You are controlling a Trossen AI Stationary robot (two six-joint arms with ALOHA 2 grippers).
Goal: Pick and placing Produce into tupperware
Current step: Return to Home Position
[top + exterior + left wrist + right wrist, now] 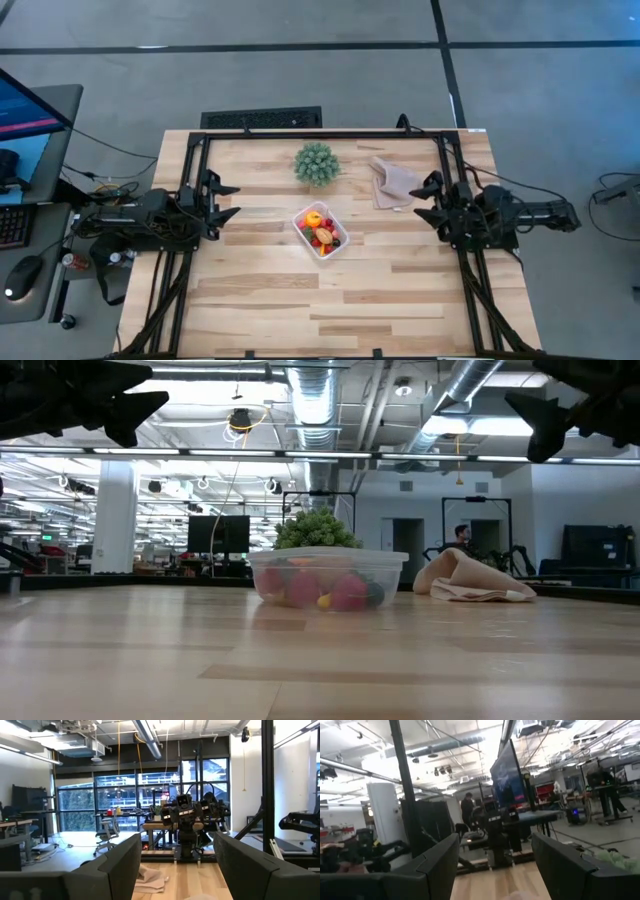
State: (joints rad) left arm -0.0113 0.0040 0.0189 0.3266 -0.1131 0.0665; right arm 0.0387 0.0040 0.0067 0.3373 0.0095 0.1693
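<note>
The clear tupperware [321, 231] stands on its base at the table's middle, with several small red, orange and yellow pieces of produce [320, 228] inside; they show through its wall [345, 593] in the low view. My left gripper [230, 201] hovers open over the table's left side, well clear of the container. My right gripper [422, 201] hovers open over the right side, facing it. Both wrist views show a wide gap with nothing between the fingers of the left gripper [177, 870] or the right gripper [495, 870].
A green round spiky plant [316, 163] stands just beyond the container toward the far edge. A crumpled beige cloth [393, 183] lies at the far right, near my right gripper. A black frame [320, 134] borders the far edge and both sides. Bare wood spans the near half.
</note>
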